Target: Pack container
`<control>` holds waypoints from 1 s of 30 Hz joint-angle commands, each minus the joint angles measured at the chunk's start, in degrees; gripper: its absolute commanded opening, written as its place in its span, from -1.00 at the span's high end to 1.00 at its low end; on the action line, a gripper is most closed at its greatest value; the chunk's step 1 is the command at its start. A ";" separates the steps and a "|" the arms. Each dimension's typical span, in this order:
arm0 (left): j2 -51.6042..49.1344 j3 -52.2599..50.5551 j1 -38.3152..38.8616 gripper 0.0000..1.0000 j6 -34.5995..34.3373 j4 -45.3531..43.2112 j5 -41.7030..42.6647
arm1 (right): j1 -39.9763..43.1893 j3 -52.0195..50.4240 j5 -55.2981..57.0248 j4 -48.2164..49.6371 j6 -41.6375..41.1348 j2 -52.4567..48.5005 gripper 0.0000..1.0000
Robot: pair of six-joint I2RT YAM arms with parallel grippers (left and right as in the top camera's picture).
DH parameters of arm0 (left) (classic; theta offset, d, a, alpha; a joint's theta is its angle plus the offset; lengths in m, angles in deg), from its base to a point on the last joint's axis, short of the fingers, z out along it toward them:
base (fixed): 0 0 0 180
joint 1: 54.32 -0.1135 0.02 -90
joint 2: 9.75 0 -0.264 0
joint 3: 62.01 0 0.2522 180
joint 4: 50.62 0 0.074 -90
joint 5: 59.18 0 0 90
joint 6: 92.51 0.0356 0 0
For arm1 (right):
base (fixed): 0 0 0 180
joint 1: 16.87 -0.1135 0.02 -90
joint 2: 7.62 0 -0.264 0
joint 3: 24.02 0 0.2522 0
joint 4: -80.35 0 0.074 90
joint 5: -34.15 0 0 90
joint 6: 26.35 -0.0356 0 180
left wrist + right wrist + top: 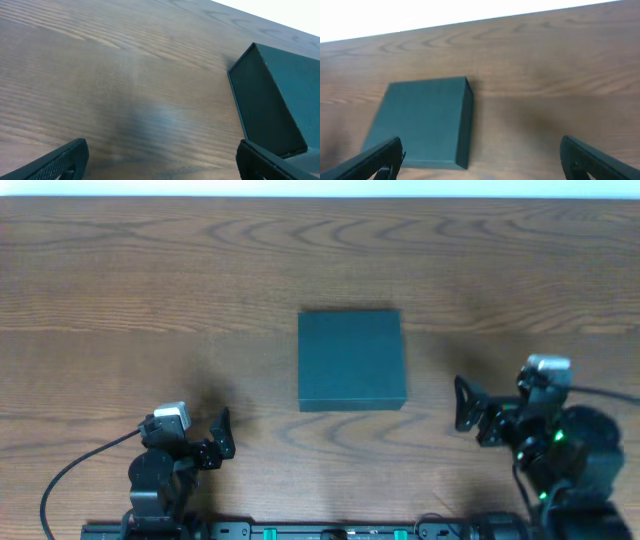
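Overhead, nearest me, two pairs of fingers sit low at the table's [150,280] front. The left fingers [222,432] and right fingers [464,405] are both spread wide and pinch nothing. From above, only one finger of each pair shows clearly. Beyond and between them lies one dark teal container [350,360], closed, flat on the table and touching neither pair. The left wrist view cuts the container off at its right edge. In the right wrist view a finger hides its near left corner.
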 commanded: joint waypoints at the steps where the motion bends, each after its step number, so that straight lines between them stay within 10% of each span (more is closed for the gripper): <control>1: 0.44 -0.85 -0.22 -0.91 -0.39 -0.15 -0.20 | -0.61 -7.67 1.33 2.82 0.61 4.96 -0.99; 15: 0.44 -0.85 -0.22 -0.90 -0.39 -0.15 -0.20 | -6.19 -29.51 1.57 10.69 0.63 27.10 -0.99; 30: 0.42 -0.85 -0.22 -0.90 -0.39 -0.15 -0.20 | -8.13 -34.77 1.57 11.32 0.66 29.03 -0.98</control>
